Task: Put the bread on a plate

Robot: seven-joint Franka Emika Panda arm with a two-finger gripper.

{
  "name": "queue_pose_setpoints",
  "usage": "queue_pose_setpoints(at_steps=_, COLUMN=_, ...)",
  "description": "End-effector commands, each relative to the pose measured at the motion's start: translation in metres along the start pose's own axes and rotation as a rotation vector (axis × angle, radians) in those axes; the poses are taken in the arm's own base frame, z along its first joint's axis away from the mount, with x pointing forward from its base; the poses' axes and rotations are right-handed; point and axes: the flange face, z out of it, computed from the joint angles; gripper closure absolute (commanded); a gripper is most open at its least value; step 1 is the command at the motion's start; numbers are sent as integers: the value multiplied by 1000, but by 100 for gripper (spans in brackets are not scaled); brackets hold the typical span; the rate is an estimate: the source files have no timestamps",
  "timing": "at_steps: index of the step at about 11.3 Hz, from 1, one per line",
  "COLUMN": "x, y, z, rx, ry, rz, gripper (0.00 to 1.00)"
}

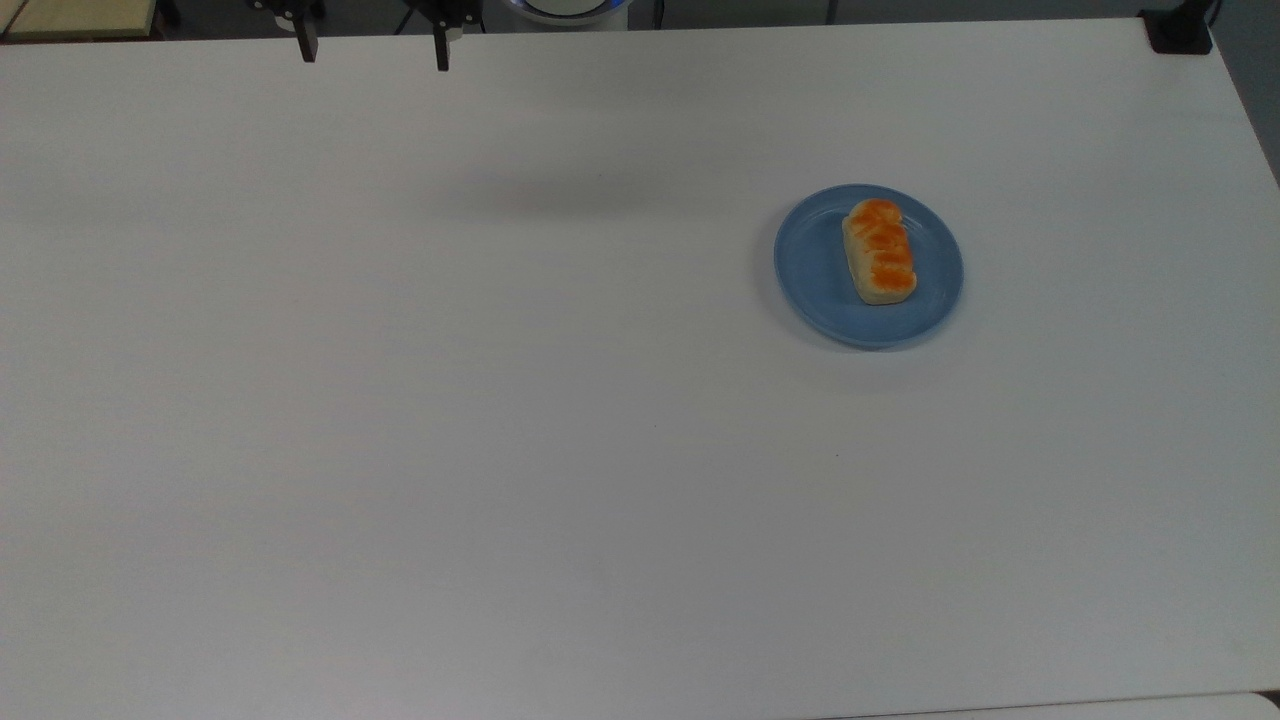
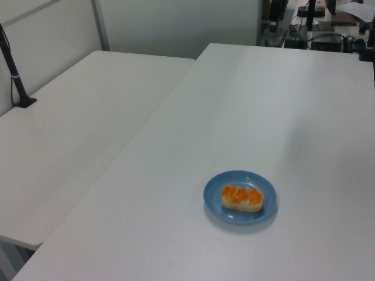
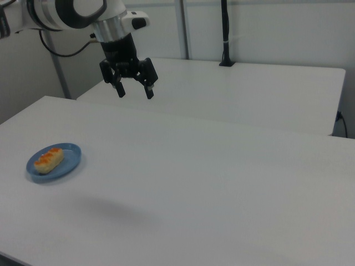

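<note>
The bread (image 1: 879,251), a small cream loaf with an orange-brown top, lies on the round light-blue plate (image 1: 815,262) at the top view's right. The same bread (image 2: 242,198) and plate (image 2: 215,190) sit low in the left view, and the bread (image 3: 49,158) rests on the plate (image 3: 72,155) at the right view's left. My gripper (image 3: 135,92) hangs open and empty high above the table, well away from the plate. Its two fingertips (image 1: 441,55) poke in at the top view's upper edge.
The white table (image 1: 500,400) stretches wide around the plate. A second white table (image 2: 70,134) adjoins it at the left view's left, with a black pole (image 2: 14,76) clamped to it. Cables and equipment (image 2: 322,35) sit beyond the far end.
</note>
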Motion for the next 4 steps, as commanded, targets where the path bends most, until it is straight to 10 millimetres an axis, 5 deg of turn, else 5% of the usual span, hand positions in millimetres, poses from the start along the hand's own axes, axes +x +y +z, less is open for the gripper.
queue_pose_setpoints(at_steps=1, x=-15, y=-3, z=-5, rx=27, ry=-30, rz=-58, gripper=0)
queue_pose_setpoints(at_steps=4, x=-15, y=-6, z=-5, rx=62, ry=-26, rz=-56, gripper=0)
